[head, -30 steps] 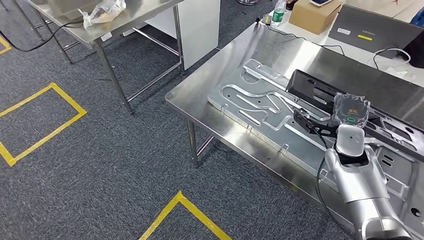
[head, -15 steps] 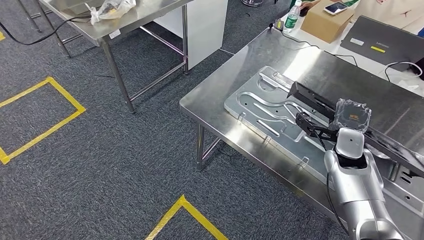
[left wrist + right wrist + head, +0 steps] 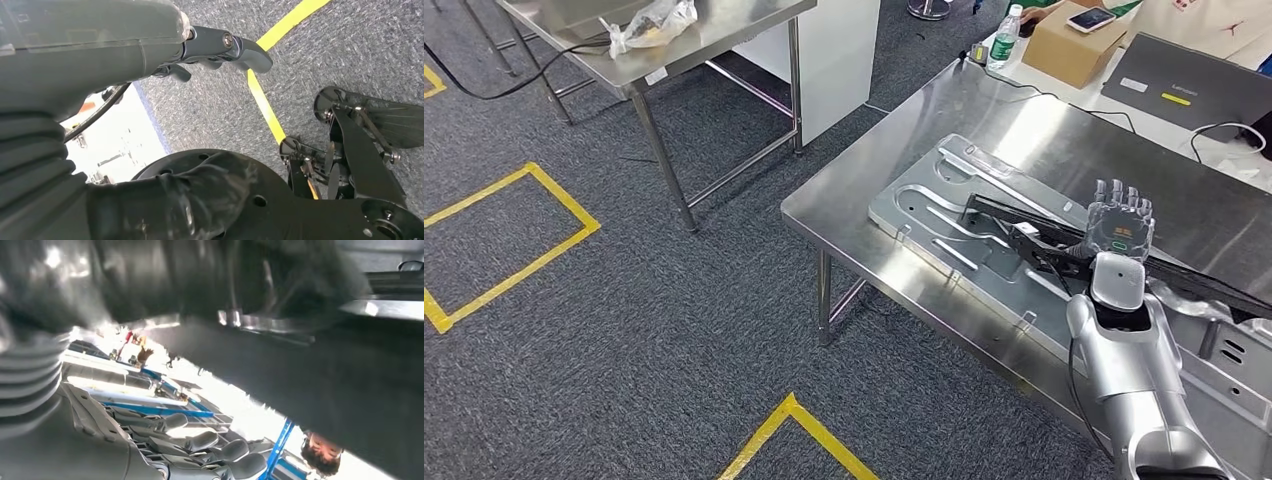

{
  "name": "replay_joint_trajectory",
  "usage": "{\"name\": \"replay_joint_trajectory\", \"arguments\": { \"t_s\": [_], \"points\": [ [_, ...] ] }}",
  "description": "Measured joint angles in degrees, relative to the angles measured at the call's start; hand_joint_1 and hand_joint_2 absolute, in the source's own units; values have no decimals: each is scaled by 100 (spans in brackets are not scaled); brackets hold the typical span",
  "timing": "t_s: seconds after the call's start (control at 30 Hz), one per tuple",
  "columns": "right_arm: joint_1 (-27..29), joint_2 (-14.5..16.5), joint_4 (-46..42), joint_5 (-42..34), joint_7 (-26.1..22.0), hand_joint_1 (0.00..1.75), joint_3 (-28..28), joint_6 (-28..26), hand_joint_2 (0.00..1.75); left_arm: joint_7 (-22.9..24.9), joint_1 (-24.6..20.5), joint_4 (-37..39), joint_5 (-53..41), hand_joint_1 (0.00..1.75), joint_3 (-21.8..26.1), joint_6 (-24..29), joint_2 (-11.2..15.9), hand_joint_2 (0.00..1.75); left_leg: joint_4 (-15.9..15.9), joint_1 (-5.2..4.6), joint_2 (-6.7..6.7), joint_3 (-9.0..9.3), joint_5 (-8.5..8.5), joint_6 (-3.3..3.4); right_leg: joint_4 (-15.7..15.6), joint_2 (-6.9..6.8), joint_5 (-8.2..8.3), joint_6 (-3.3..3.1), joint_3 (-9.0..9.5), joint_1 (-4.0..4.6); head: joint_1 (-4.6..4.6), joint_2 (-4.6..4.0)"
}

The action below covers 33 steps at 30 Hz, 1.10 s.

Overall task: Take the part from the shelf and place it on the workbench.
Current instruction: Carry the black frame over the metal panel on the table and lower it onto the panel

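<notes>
The long black part (image 3: 1014,215) lies slantwise on the steel workbench (image 3: 894,170), across a silver grooved plate (image 3: 924,205). My right hand (image 3: 1121,228) is over the part's middle, fingers (image 3: 1124,192) stretched out past its far side. In the right wrist view the dark part (image 3: 325,370) runs across the picture, and a bright gap separates it from my fingers (image 3: 200,440). My left hand (image 3: 100,50) hangs over grey carpet and holds nothing.
A second steel table (image 3: 724,25) with a plastic bag (image 3: 649,20) stands at the back left. A bottle (image 3: 1004,40), a cardboard box (image 3: 1074,45) and a laptop (image 3: 1194,85) sit beyond the workbench, near a person (image 3: 1214,20). Yellow tape (image 3: 514,260) marks the carpet.
My view shifted slightly. My right hand's fingers have spread out from around the part, and the part's left end has swung toward the bench's near side and sunk lower.
</notes>
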Motion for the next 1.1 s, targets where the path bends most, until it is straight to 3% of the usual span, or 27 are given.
{"name": "replay_joint_trajectory", "arguments": {
  "t_s": [0.33,0.67,1.1],
  "points": [
    [-20,20,-246,-978,-473,0,332,-2,0,-83,5,5,176,0,79,5,0,0,-1,2,4,18,5,-8,50,-3,-13,7,-3,5,-1,0],
    [-43,59,-1527,-2749,-871,0,1526,-198,0,-191,15,5,297,0,173,44,-13,0,-1,8,8,30,5,-18,68,-2,-26,0,-7,7,0,0],
    [94,-137,-2797,-2991,-1182,0,2455,-529,0,-195,39,5,280,0,178,54,-31,0,-1,8,9,33,5,-19,68,1,-26,0,-6,5,1,0]
  ]
}}
